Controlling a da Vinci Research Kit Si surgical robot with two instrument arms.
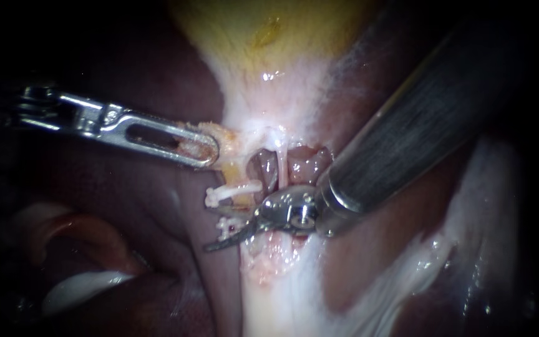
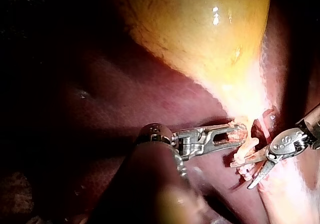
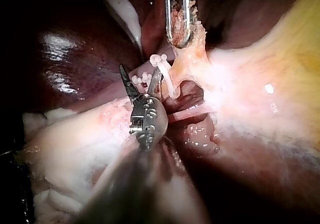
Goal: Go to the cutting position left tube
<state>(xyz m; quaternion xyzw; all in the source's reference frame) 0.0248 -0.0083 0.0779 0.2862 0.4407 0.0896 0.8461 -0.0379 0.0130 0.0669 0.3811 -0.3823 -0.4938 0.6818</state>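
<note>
Your left instrument (image 1: 210, 148) had its jaws clamped on pale tissue at the neck of the gallbladder (image 1: 269, 37). Left tube (image 1: 244, 187), carrying white clips (image 1: 214, 196), lay just below that neck. Your right instrument (image 1: 232, 231) sat beside the tube, farther from the gallbladder, blades apart, gripping nothing.

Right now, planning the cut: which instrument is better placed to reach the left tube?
Right: the right instrument has open blades by the clipped left tube; the left instrument is shut on tissue.
</note>
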